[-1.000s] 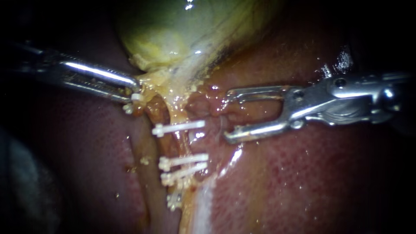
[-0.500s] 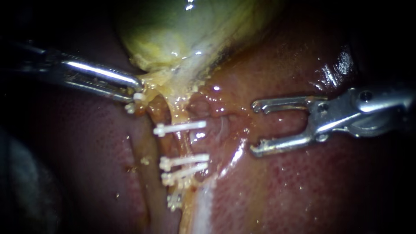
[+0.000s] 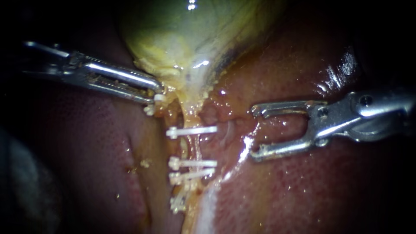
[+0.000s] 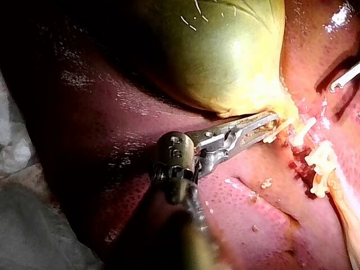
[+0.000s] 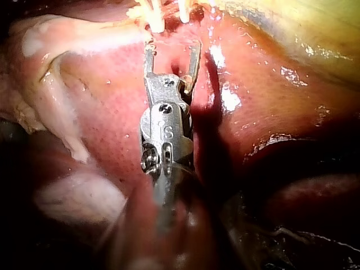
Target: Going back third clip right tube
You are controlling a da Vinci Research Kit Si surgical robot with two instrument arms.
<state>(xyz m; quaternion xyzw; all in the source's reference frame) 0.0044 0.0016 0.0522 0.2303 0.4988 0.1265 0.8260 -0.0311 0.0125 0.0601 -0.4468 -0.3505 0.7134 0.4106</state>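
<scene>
The green-yellow gallbladder narrows to a pale tube that runs down over the liver. White clips cross the tube: one upper clip and a close pair below it, with another clip lower still. My left instrument is shut on tissue at the gallbladder's neck, also seen in the left wrist view. My right instrument stands open and empty to the right of the clips, clear of the tube. In the right wrist view its jaws gape just short of the clips.
A wet groove of glistening tissue lies between the clips and my right instrument. Small white crumbs dot the liver left of the tube. Pale cloth lies beside the liver in the left wrist view.
My right instrument drew back to the right, away from the clips, jaws still open. My left instrument then shifted right, carrying the gallbladder's neck and the clipped tube with it.
</scene>
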